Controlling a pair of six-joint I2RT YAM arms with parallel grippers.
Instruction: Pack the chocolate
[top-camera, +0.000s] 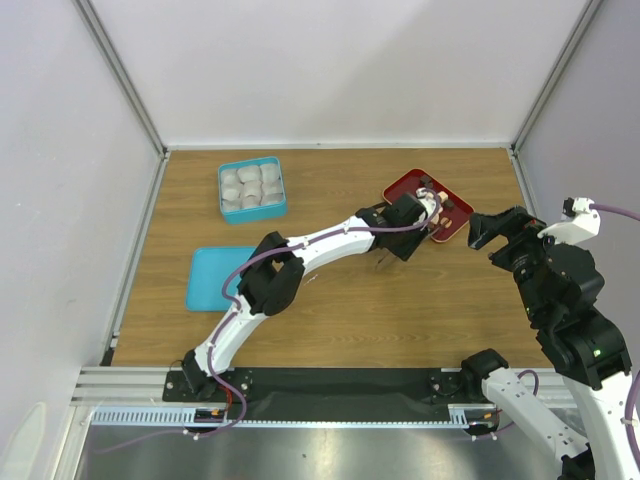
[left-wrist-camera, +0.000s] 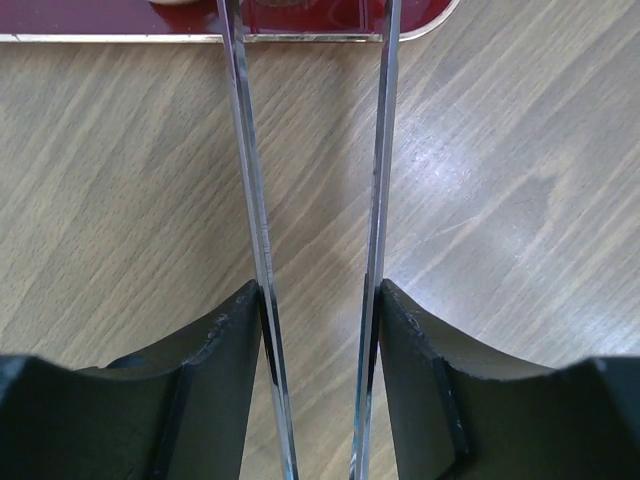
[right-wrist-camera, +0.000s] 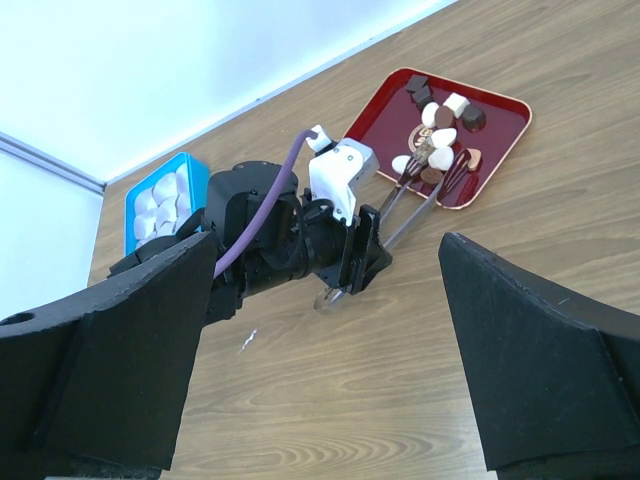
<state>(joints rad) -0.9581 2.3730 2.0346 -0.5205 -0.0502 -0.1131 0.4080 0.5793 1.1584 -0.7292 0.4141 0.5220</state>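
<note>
The left gripper (left-wrist-camera: 318, 290) is clenching the metal tongs (left-wrist-camera: 250, 180) partway shut, their tips dipping among the chocolate (right-wrist-camera: 440, 130) lying clustered in the red tray (right-wrist-camera: 500, 105) (whether a piece is pinched yet, I cannot tell). A light or off-centre squeeze is risking a rounded piece squirting free or dropping on the long carry to the blue box (top-camera: 255, 216), and nudging tips could be scattering neighbours. The right gripper (top-camera: 482, 232), fingers spread wide and empty, is hovering beside the tray, inviting a clip.

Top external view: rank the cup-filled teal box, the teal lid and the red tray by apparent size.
1. cup-filled teal box and teal lid: too alike to rank.
2. red tray: smaller, partly hidden by the left arm.
</note>
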